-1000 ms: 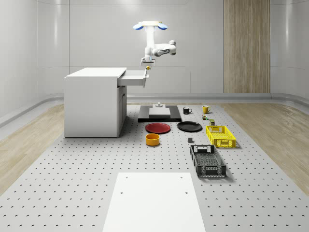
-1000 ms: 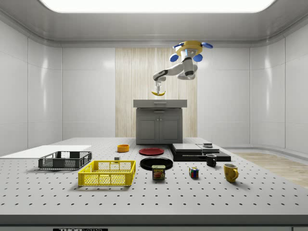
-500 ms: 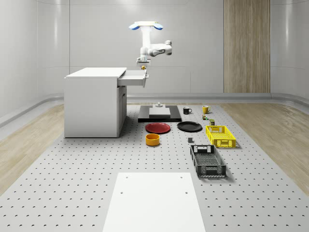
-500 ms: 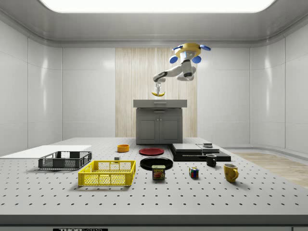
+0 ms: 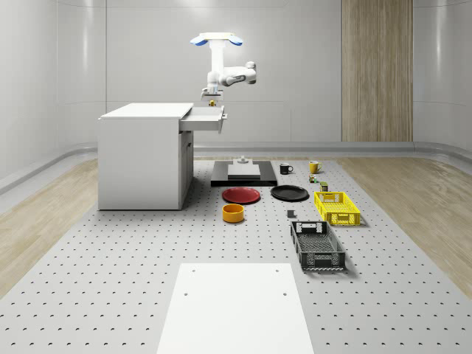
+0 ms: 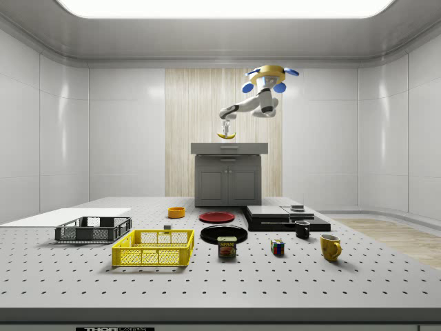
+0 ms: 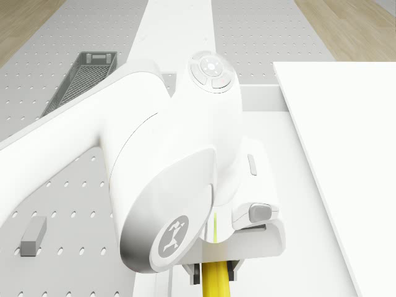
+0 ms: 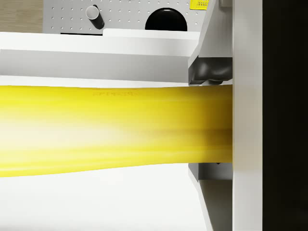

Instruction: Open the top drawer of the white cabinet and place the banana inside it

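The drone [image 5: 215, 39] hovers above the white cabinet's [image 5: 144, 155] open top drawer [image 5: 203, 120]. Its arm reaches down and my gripper [image 5: 211, 94] is shut on the yellow banana [image 5: 212, 103], which hangs just above the drawer's inside. In the side view the banana [image 6: 225, 135] hangs under the gripper [image 6: 226, 127], a little above the cabinet [image 6: 229, 172] top. The wrist view has the banana [image 8: 115, 127] lying crosswise between the fingers [image 8: 211, 72], with the drawer's white floor beneath. In the drone view the banana [image 7: 218, 281] pokes out below the arm.
On the table beside the cabinet stand a red plate [image 5: 241, 195], a black plate [image 5: 289, 193], an orange bowl [image 5: 233, 213], a yellow crate [image 5: 336, 207], a black crate [image 5: 317, 245] and a black slab [image 5: 243, 174]. Two mugs [image 5: 285, 168] stand farther back.
Drone, arm and the held banana have moved toward the whole-scene view's left, from above the drawer's front edge to above the drawer's inside. The grip has not changed.
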Available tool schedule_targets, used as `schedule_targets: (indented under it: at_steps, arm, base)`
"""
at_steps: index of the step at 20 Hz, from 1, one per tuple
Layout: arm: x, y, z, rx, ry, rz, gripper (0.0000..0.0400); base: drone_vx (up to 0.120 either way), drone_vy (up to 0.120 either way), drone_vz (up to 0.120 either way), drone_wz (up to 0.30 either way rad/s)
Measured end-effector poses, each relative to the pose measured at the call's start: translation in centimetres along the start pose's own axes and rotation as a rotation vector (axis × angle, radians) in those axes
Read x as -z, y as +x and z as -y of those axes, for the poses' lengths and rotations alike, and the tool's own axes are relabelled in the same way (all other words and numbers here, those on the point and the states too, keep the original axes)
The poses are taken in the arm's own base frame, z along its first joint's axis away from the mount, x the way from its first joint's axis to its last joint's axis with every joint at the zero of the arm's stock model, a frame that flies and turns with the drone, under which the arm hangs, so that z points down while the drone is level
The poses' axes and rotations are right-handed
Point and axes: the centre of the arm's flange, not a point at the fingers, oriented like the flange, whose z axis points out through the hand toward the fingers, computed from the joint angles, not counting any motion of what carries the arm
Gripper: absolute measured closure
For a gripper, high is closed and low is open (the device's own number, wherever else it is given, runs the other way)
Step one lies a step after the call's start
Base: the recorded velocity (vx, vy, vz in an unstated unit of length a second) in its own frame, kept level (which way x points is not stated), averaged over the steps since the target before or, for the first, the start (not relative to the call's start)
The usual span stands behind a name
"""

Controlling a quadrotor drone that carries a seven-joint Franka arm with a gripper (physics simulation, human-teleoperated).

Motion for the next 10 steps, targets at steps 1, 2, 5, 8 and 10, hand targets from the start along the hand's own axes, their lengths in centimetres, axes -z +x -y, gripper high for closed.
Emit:
schedule_targets:
  at_steps: [1, 2, 5, 8, 10]
  arm:
    - [0.00, 0.00, 0.00, 0.000, 0.000, 0.000, 0.0210]
    - [0.00, 0.00, 0.00, 0.000, 0.000, 0.000, 0.0210]
    - [0.00, 0.00, 0.00, 0.000, 0.000, 0.000, 0.0210]
    - [0.00, 0.00, 0.00, 0.000, 0.000, 0.000, 0.0210]
    - [0.00, 0.00, 0.00, 0.000, 0.000, 0.000, 0.0210]
  base:
    - [0.000, -0.120, 0.000, 0.000]
    - [0.000, -0.120, 0.000, 0.000]
    - [0.000, -0.120, 0.000, 0.000]
    - [0.000, -0.120, -0.013, 0.000]
    - [0.000, -0.020, -0.120, 0.000]
